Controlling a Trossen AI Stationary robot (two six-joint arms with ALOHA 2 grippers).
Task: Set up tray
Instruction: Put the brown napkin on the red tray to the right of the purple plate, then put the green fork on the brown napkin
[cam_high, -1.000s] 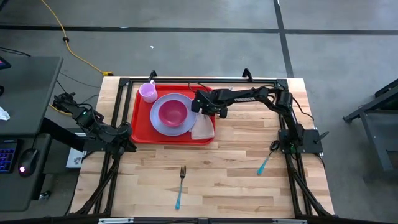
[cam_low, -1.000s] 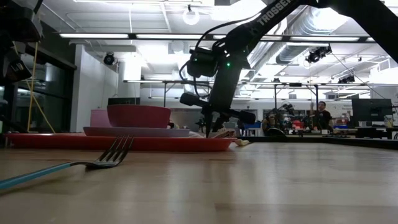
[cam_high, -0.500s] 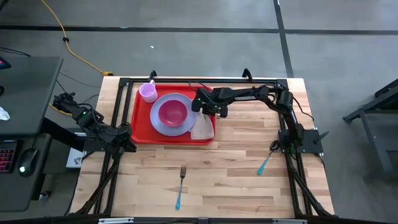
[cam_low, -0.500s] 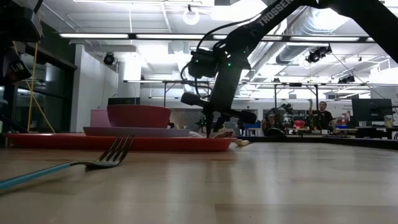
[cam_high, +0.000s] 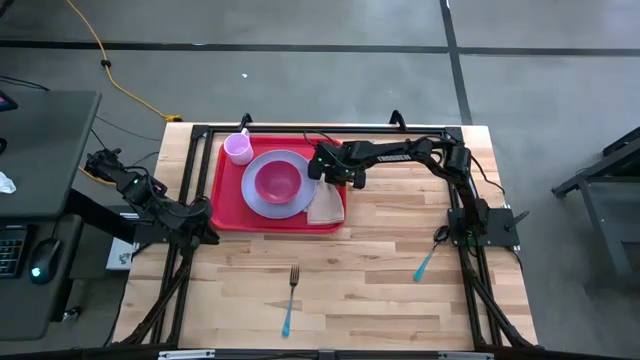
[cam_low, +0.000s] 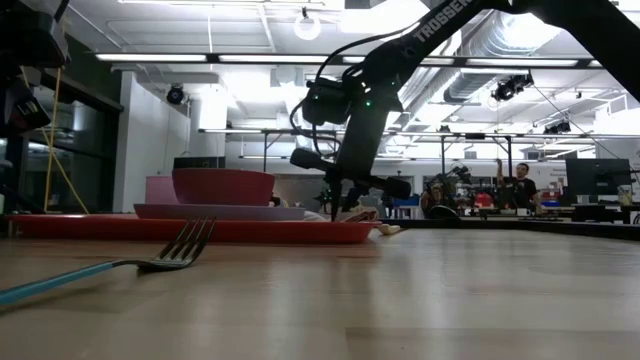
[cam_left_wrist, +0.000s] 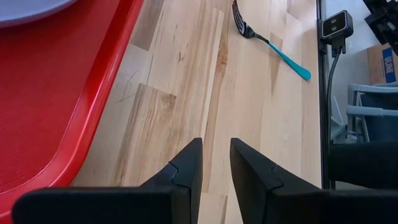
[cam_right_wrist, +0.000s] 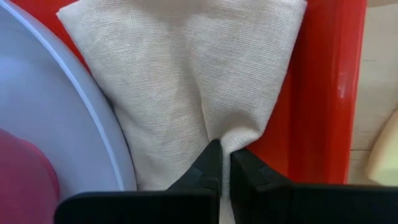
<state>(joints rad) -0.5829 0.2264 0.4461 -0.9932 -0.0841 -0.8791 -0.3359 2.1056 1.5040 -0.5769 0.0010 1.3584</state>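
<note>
The red tray (cam_high: 228, 205) lies at the table's far left. It carries a lavender plate (cam_high: 262, 203) with a pink bowl (cam_high: 278, 182), a pink cup (cam_high: 238, 148) and, on its right part, a beige napkin (cam_high: 327, 206). My right gripper (cam_right_wrist: 224, 149) stands over the napkin's middle, shut on the cloth. My left gripper (cam_left_wrist: 216, 149) hovers open over bare wood by the tray's near left corner, with nothing between its fingers. My right gripper pinches a pucker near the napkin's middle between its two fingertips. It comes steeply from above. A crease runs up the cloth from the pinch. The rest of the napkin lies flat on the tray beside the plate (cam_right_wrist: 74, 124). Whether one layer or several is held, I cannot tell.
A teal-handled fork (cam_high: 290, 296) lies on the wood near the table's front, and also shows in the left wrist view (cam_left_wrist: 273, 43). Another teal-handled utensil (cam_high: 427, 260) lies by the right arm's base. A pale yellowish thing (cam_right_wrist: 385, 155) sits just outside the tray's right rim.
</note>
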